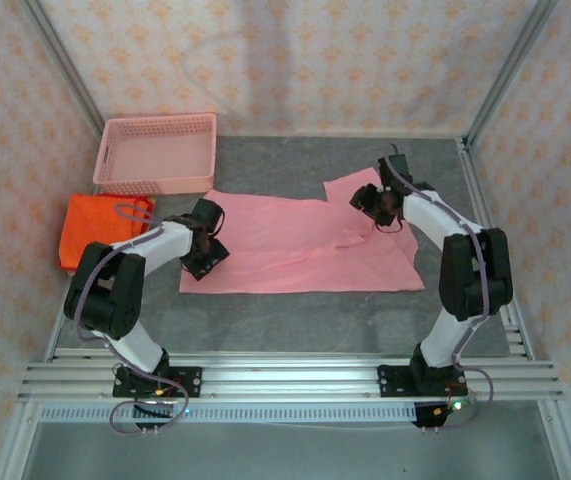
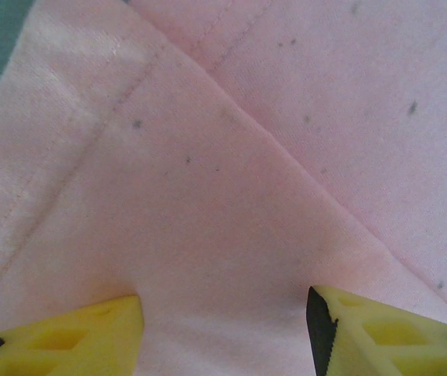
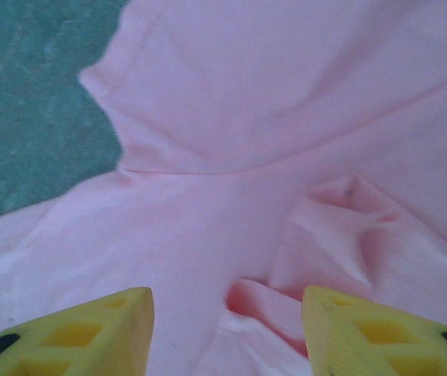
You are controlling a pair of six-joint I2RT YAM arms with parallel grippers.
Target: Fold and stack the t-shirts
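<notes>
Pink t-shirt (image 1: 295,250) lies under both bent arms, left claw (image 2: 223,299) and right claw (image 3: 227,294) spread, empty.

Middle t-shirt (image 1: 305,250): was plain light pink.
Left-edge t-shirt (image 1: 95,232): was bright orange-red.
Basket (image 1: 155,180): was pink mesh.
Counter (image 1: 295,315): was mottled grey.
End effector fingers (image 2: 74,337): were yellow.

You've got one pink shirt (image 1: 305,245). One orange pile (image 1: 95,228); you can't tell how many shirts it holds. One basket (image 1: 155,185). Two arms: left arm (image 1: 125,275), right arm (image 1: 465,260). Two grippers: left gripper (image 2: 223,313), right gripper (image 3: 227,305), each with two yellow fingers (image 2: 74,337). One table (image 1: 295,320).
</notes>
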